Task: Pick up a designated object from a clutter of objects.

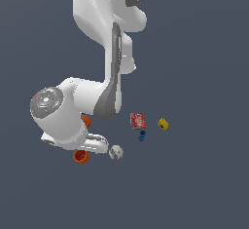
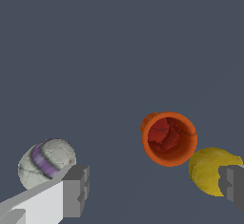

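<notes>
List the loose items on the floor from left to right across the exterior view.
Orange cup → baseball → red box → small blue piece → yellow die. An orange thing half hidden behind the arm is left out.

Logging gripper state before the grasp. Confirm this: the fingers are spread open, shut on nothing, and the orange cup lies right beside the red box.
One error. The orange cup lies beside the yellow lemon, as the wrist view shows; the red box sits apart in the exterior view. The gripper is open, holding nothing.
</notes>
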Tool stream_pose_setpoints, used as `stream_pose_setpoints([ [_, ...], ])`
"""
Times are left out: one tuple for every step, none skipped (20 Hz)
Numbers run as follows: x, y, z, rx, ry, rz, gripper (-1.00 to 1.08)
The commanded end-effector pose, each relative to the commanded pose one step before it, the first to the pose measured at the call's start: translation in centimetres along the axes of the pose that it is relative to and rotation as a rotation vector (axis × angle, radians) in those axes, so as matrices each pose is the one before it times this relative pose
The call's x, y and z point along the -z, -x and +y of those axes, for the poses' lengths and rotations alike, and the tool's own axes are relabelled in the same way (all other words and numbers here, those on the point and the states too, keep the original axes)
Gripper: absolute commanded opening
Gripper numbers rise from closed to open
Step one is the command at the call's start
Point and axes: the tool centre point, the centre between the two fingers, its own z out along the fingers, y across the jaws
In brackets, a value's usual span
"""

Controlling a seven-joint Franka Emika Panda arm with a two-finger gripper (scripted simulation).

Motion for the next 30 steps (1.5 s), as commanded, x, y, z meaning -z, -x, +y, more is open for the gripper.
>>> stream_pose_setpoints([
  [-1.244, -0.395, 1.138, -0.00768, 0.00520, 0.00017, 1.00],
  [-0.405, -0.096, 0.367, -0.00262, 0.00172, -0.00042, 1.00],
  [-0.360, -0.081, 0.322, -0.00227, 0.00153, -0.00037, 1.00],
  [-0.312, -0.068, 0.274, -0.00187, 0.00129, -0.00032, 1.00],
  [-0.266, -0.056, 0.236, -0.00163, 0.00114, -0.00029, 1.00],
  [-0.218, -0.044, 0.191, -0.00131, 0.00093, -0.00023, 1.00],
  [-0.170, -0.033, 0.151, -0.00104, 0.00075, -0.00019, 1.00],
  [-0.122, -0.023, 0.110, -0.00078, 0.00057, -0.00014, 1.00],
  [-0.073, -0.014, 0.061, -0.00039, 0.00029, -0.00007, 1.00],
  [-0.023, -0.005, 0.012, 0.00000, 0.00000, 0.00000, 1.00],
  [0.079, 0.076, -0.058, -0.00016, -0.00036, -0.00113, 1.00],
  [-0.043, 0.000, 0.000, 0.00000, 0.00000, 0.00000, 1.00],
  [-0.127, 0.000, 0.001, 0.00000, 0.00000, 0.00000, 1.00],
  [-0.211, 0.001, 0.002, 0.00000, 0.00000, 0.00000, 1.00],
  [-0.294, 0.002, 0.003, 0.00000, 0.00000, 0.00000, 1.00],
  [-0.377, 0.004, 0.004, 0.00000, 0.00000, 0.00000, 1.00],
  [-0.459, 0.006, 0.004, 0.00000, 0.00000, 0.00000, 1.00],
  [-0.538, 0.010, 0.005, 0.00000, 0.00000, 0.00000, 1.00],
  [-0.583, 0.018, 0.014, -0.00014, 0.00014, 0.00045, 1.00],
  [-0.641, 0.016, 0.005, 0.00000, 0.00000, 0.00000, 1.00],
  [-0.554, 0.013, 0.004, 0.00000, 0.00000, 0.00000, 1.00],
  [-0.430, 0.011, 0.014, -0.00015, 0.00014, 0.00044, 1.00],
  [-0.371, 0.000, 0.004, 0.00000, 0.00000, 0.00000, 1.00],
  [-0.279, -0.009, 0.005, 0.00000, 0.00000, 0.00000, 1.00],
  [-0.187, -0.019, 0.005, 0.00000, 0.00000, 0.00000, 1.00],
  [-0.095, -0.031, 0.006, 0.00000, 0.00000, 0.00000, 1.00],
  [-0.004, -0.042, 0.007, 0.00000, 0.00000, 0.00000, 1.00],
  [0.060, -0.040, 0.006, 0.00000, 0.00000, 0.00000, 1.00],
  [0.028, -0.013, 0.002, 0.00000, 0.00000, 0.00000, 1.00],
  [0.000, 0.000, 0.000, 0.00000, 0.00000, 0.00000, -1.00],
])
